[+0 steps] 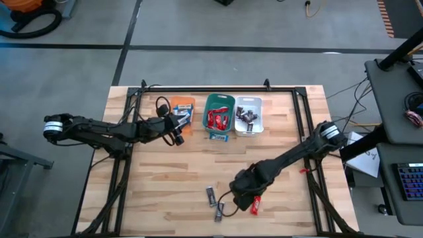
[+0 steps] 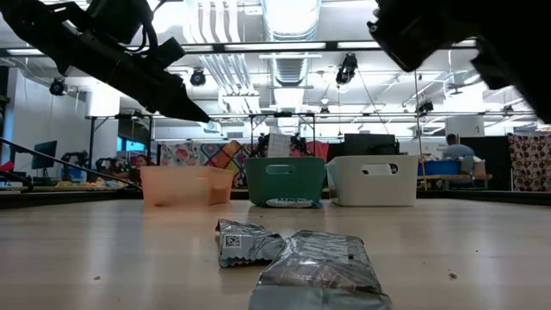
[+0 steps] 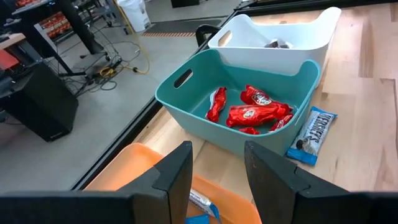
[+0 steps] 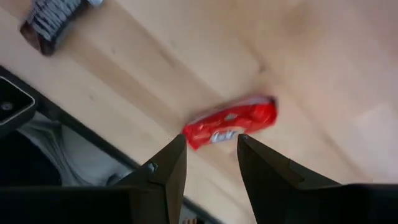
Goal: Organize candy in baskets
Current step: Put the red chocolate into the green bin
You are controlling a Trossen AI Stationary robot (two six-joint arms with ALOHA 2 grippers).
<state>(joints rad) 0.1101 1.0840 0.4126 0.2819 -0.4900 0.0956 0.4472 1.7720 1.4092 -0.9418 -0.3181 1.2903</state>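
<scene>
High view: the three baskets sit in a row near the far edge of the wooden counter (image 1: 165, 172), the orange basket (image 1: 183, 116) on the left, the teal basket (image 1: 219, 114) in the middle and the white basket (image 1: 249, 114) on the right. The left claw (image 1: 177, 123) hangs over the orange basket with its fingers apart and nothing between them; blue-and-white bars (image 1: 184, 110) lie in that basket. Red bars (image 3: 256, 113) are piled in the teal basket, dark bars (image 1: 247, 116) in the white one. A blue-and-white bar (image 3: 311, 134) lies on the counter just in front of the teal basket. The right claw (image 4: 210, 155) is low over the near part of the counter, fingers apart, directly above a single red bar (image 4: 230, 122) that lies flat on the wood, not gripped. Two dark grey bars (image 1: 211, 194) (image 1: 219, 211) lie on the counter just to the left of that claw.
</scene>
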